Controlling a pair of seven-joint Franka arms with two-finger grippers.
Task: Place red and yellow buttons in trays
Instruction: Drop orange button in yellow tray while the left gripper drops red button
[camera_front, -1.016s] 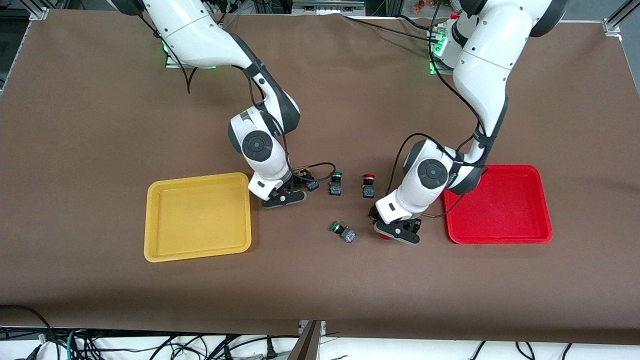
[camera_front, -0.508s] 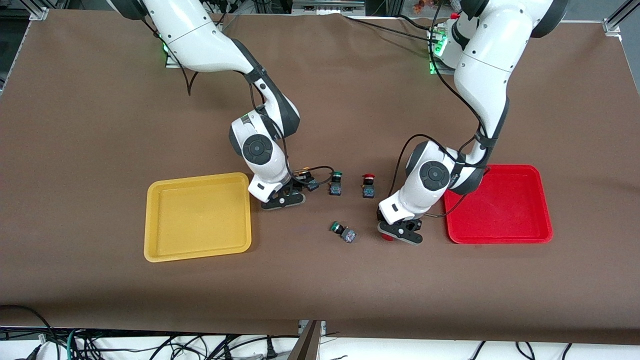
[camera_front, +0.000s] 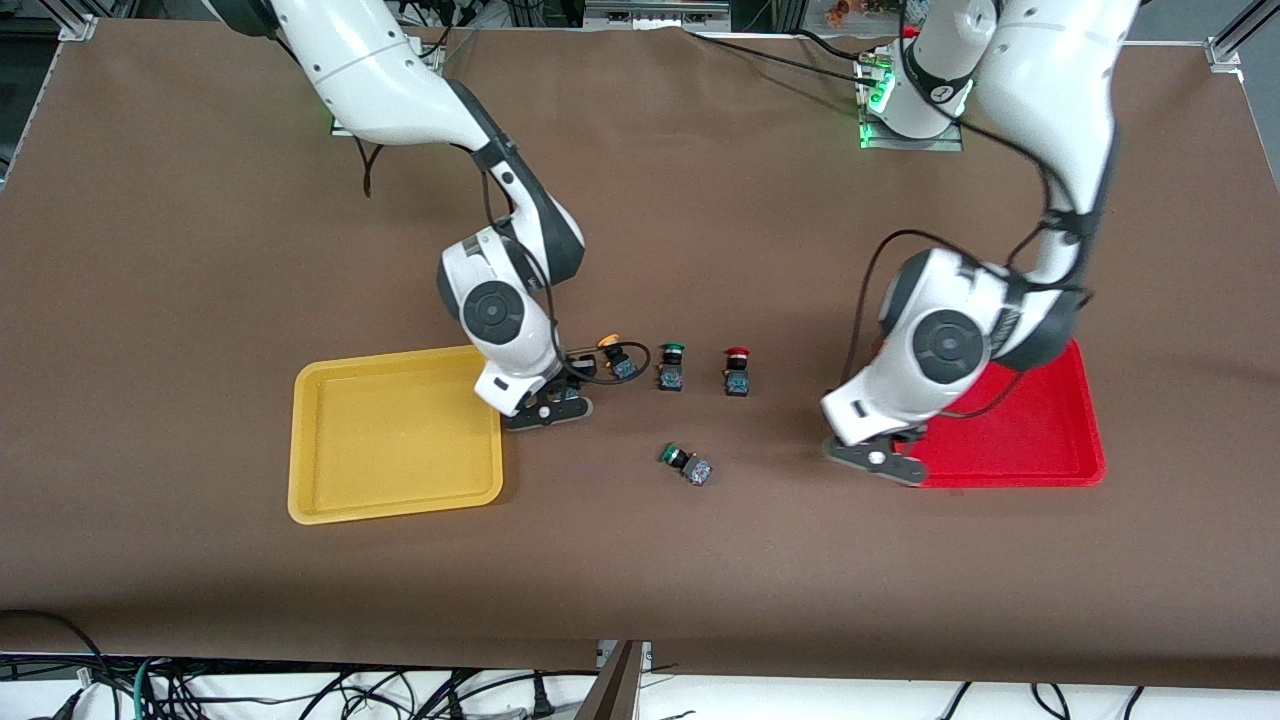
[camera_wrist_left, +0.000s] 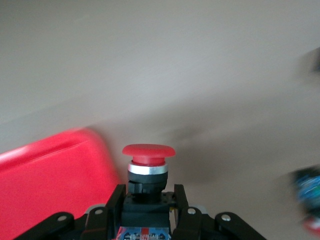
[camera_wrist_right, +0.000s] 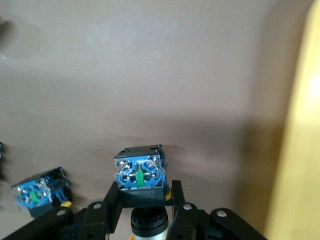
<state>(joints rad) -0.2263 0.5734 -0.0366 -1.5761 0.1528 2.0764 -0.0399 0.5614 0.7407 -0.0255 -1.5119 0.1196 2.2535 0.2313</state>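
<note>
My left gripper (camera_front: 875, 458) is shut on a red-capped button (camera_wrist_left: 148, 165), cap pointing away from the wrist, over the red tray's (camera_front: 1040, 440) rim toward the right arm's end; the tray (camera_wrist_left: 45, 190) shows beside the button. My right gripper (camera_front: 548, 410) is shut on a yellow-capped button (camera_wrist_right: 141, 180), blue terminal end outward, just beside the yellow tray (camera_front: 395, 435), whose rim (camera_wrist_right: 305, 150) shows in the right wrist view. A second yellow button (camera_front: 612, 356) and a second red button (camera_front: 737, 370) rest on the table between the trays.
Two green-capped switches are on the table: one upright (camera_front: 672, 366) between the loose yellow and red buttons, one lying on its side (camera_front: 686, 464) nearer the camera. A cable loops from the right wrist by the loose yellow button. Another switch (camera_wrist_right: 40, 192) lies beside my right gripper.
The left gripper has risen and moved with the red button to the red tray's edge. The right gripper has shifted with its yellow button toward the yellow tray.
</note>
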